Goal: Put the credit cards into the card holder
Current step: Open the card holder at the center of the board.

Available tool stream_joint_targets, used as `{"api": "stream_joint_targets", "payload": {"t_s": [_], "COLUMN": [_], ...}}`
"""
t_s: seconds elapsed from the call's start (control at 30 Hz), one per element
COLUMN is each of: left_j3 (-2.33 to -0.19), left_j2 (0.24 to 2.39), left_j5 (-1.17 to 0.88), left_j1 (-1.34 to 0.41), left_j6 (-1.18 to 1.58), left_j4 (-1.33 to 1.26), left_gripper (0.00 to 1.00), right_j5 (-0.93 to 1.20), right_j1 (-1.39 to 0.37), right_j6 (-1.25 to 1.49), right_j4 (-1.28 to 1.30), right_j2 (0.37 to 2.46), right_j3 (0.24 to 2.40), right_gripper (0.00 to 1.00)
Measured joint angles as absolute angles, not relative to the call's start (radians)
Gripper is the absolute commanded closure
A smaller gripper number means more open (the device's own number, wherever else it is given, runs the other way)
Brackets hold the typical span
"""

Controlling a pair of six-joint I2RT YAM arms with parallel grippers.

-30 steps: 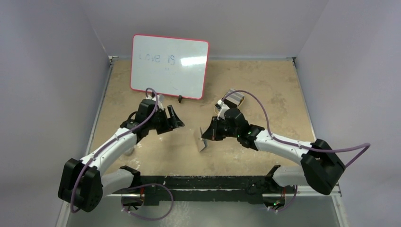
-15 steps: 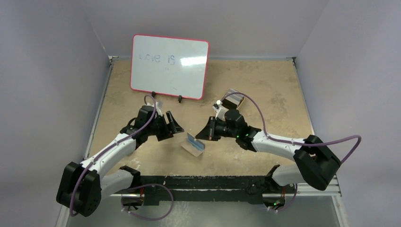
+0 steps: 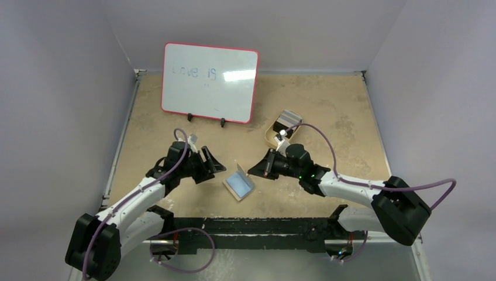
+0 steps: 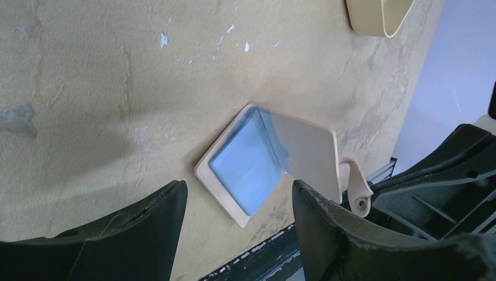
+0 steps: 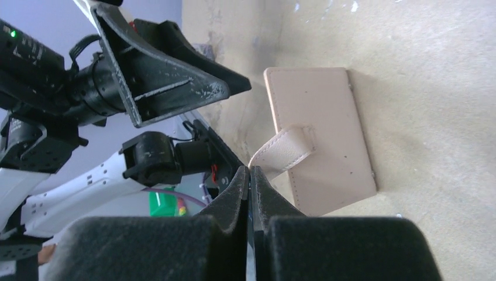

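The tan card holder (image 3: pixel 239 185) lies on the table between the arms, one half flat with its bluish inner pocket (image 4: pixel 248 164) up, the other half (image 5: pixel 319 134) tilted up. My right gripper (image 3: pixel 259 170) is shut on its snap tab (image 5: pixel 281 153), the jaws pressed together at the tab's end (image 5: pixel 250 172). My left gripper (image 3: pixel 217 164) is open and empty just left of the holder, its fingers either side of it in the left wrist view (image 4: pixel 240 193). Grey credit cards (image 3: pixel 288 120) lie in a tan dish (image 3: pixel 274 133) behind the right arm.
A red-rimmed whiteboard (image 3: pixel 209 82) stands at the back left. The dish rim shows at the top of the left wrist view (image 4: pixel 380 14). The black table edge rail (image 3: pixel 263 225) runs just in front of the holder.
My right gripper has stayed almost in place with the holder, which now rests opened on the table, inside up. The left gripper has drawn nearer to it. The dish is now uncovered.
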State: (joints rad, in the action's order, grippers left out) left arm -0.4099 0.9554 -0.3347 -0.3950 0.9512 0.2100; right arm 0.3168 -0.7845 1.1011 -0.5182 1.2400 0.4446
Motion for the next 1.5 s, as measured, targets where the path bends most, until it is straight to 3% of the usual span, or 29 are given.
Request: {"api": "stream_joint_targets", "payload": {"t_s": [0.7,0.8,1.17,1.3,1.5], "left_j3": [-0.253,-0.253,-0.253,-0.253,-0.26], "left_j2": [1.056,1.094,1.132,1.156,1.174], "left_j5": [-0.401,-0.409,-0.389,-0.389,-0.39], "left_j1": [-0.424,-0.432,-0.452,-0.454,-0.459], "left_j6": [1.106,1.108,1.096,1.09,1.081], "left_j4": [-0.119,-0.176,-0.22,-0.234,-0.237], "left_gripper": [0.33,0.38,0.78,0.99,1.0], "right_j5": [0.14,0.14,0.122,0.123,0.08], "right_j1": [-0.753,-0.753,-0.753,-0.753,-0.754], "right_j6": [1.108,1.108,1.111,1.105,1.029], "right_j4": [-0.369,-0.371,-0.368,-0.355,-0.158], "right_j2": [1.189,1.187,1.185,1.186,1.186], "right_j3": [0.396,0.391,0.337,0.338,0.439], "right_gripper": [1.0,1.0,1.0,0.8,0.54]}}
